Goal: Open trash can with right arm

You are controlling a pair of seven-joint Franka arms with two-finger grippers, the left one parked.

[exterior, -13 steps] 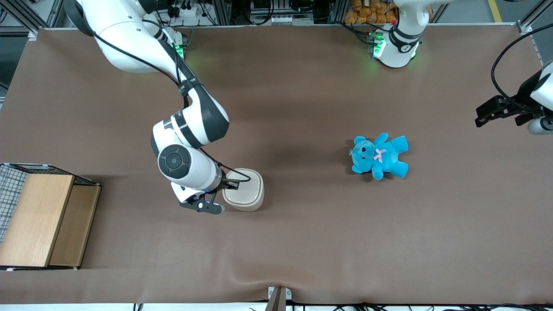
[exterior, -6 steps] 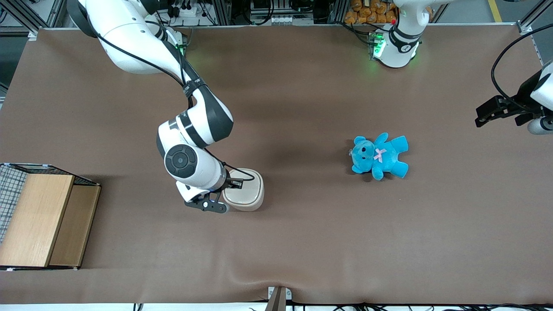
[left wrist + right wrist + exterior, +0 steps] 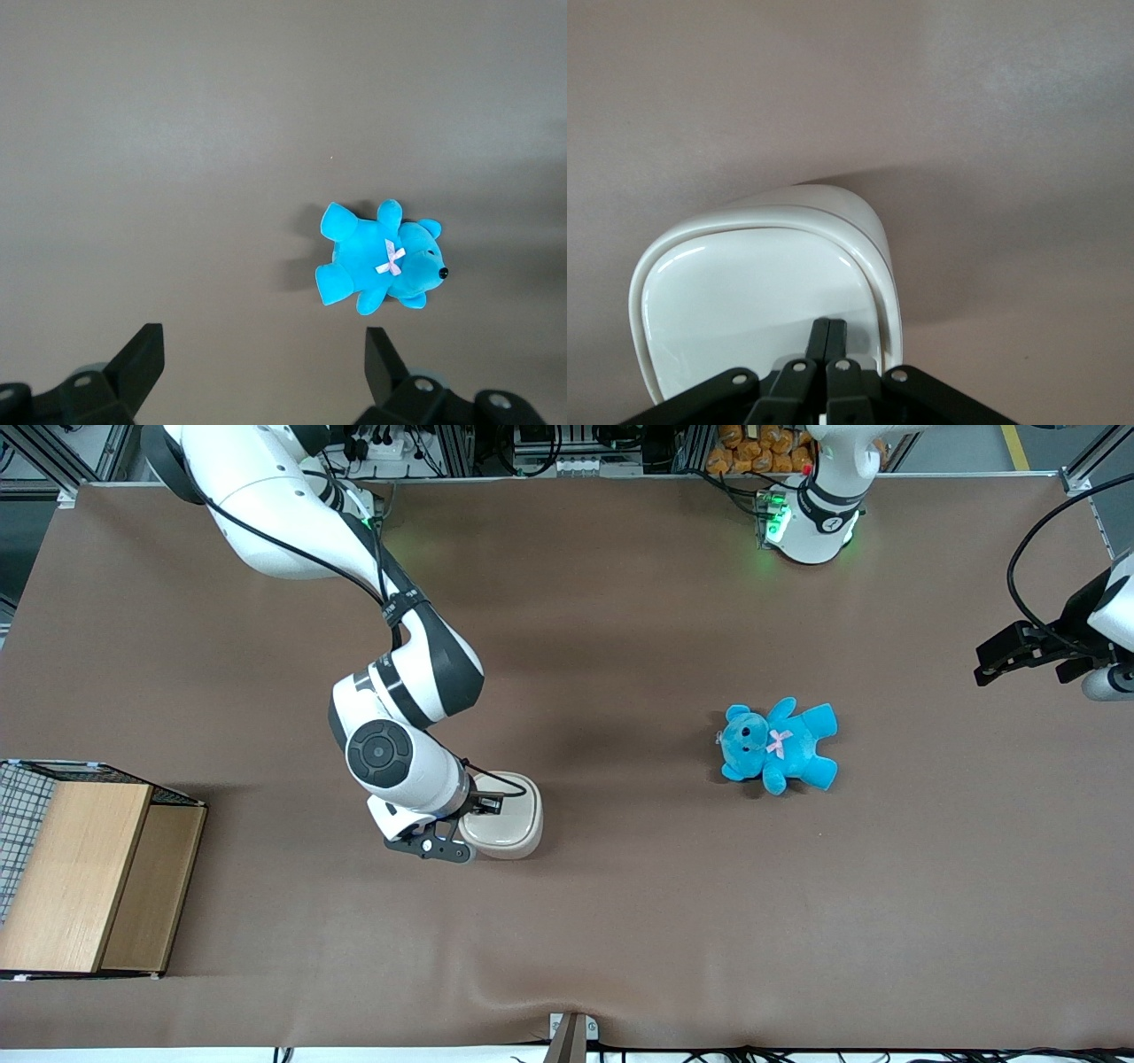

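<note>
The cream-white trash can (image 3: 507, 824) stands on the brown table, its flat paler lid down. The right arm (image 3: 390, 753) reaches down beside it from the working arm's end. Its black gripper (image 3: 461, 828) hangs over the lid's edge on that side. In the right wrist view the trash can's lid (image 3: 753, 292) fills the lower left, and the gripper (image 3: 828, 329) has its two fingers pressed together, tips resting at the lid's rim. Nothing is between the fingers.
A blue teddy (image 3: 780, 746) lies on the table toward the parked arm's end; it also shows in the left wrist view (image 3: 381, 261). A wooden box with wire mesh (image 3: 84, 868) stands at the working arm's end of the table.
The right arm has shifted slightly toward the trash can, bringing the gripper further over the lid's edge. The trash can and its lid have not moved.
</note>
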